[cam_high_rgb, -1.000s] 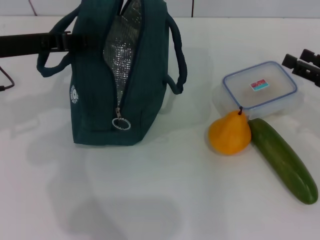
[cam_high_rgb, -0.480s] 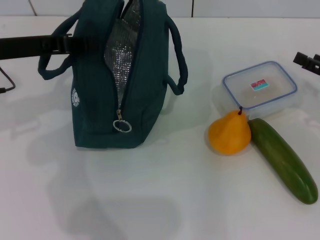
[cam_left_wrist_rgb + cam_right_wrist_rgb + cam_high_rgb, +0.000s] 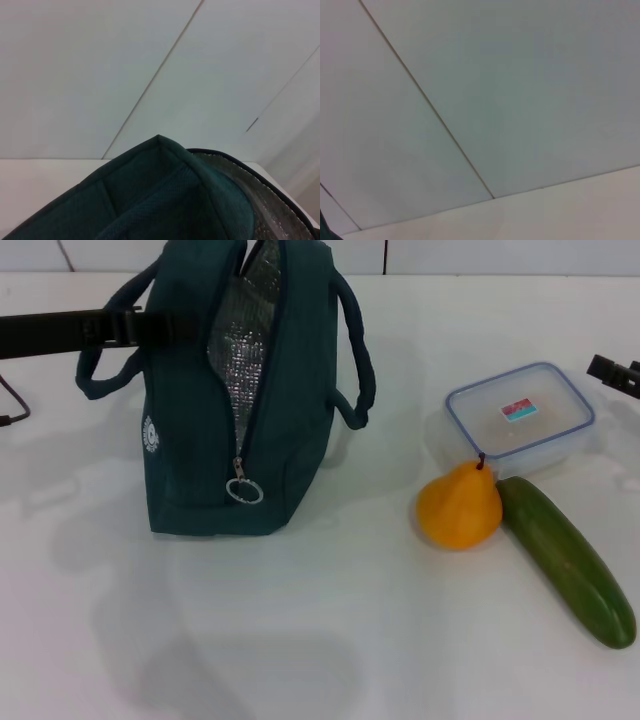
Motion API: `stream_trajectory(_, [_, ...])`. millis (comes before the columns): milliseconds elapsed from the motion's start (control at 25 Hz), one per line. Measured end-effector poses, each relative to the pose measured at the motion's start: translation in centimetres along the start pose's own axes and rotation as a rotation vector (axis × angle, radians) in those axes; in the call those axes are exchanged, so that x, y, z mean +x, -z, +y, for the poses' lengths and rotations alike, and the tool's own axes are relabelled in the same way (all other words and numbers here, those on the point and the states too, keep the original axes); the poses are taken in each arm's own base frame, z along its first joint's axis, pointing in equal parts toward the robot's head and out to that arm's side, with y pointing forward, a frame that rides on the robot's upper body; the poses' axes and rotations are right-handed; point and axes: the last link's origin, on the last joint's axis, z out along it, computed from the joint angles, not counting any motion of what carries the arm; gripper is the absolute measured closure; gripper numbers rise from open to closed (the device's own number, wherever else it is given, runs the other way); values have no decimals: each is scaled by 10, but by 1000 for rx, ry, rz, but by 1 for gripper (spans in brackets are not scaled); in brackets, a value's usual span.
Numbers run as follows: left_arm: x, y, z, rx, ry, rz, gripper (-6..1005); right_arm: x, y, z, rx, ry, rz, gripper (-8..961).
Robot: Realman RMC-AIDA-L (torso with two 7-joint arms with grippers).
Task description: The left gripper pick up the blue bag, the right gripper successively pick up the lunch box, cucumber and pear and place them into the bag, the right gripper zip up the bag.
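- Left gripper (image 3: 150,325) of mine reaches in level from the left, a slim black bar ending at the upper side of the blue bag (image 3: 190,440); whether its fingers are apart or pressed on the fabric I cannot tell.
- That bag, dark teal woven cloth, stands upright on the smooth white table (image 3: 330,640), zipper parted to show crinkled silver lining (a metal ring pull hangs at the bottom of the opening).
- My right gripper (image 3: 612,370) shows only as a black tip at the right edge, beside the lunch box (image 3: 520,415), a clear rounded plastic rectangle with a blue-rimmed lid.
- Touching the box's near corner sits the plump orange-yellow pear (image 3: 458,508); just beside it lies the long, glossy dark green cucumber (image 3: 566,558).
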Motion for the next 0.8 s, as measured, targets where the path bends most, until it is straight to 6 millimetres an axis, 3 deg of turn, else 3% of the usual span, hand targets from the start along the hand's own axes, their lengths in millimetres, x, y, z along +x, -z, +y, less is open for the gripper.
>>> stream_trajectory(800, [-2, -8, 6, -62, 51, 2, 960, 11, -20, 12, 1, -9, -4, 83])
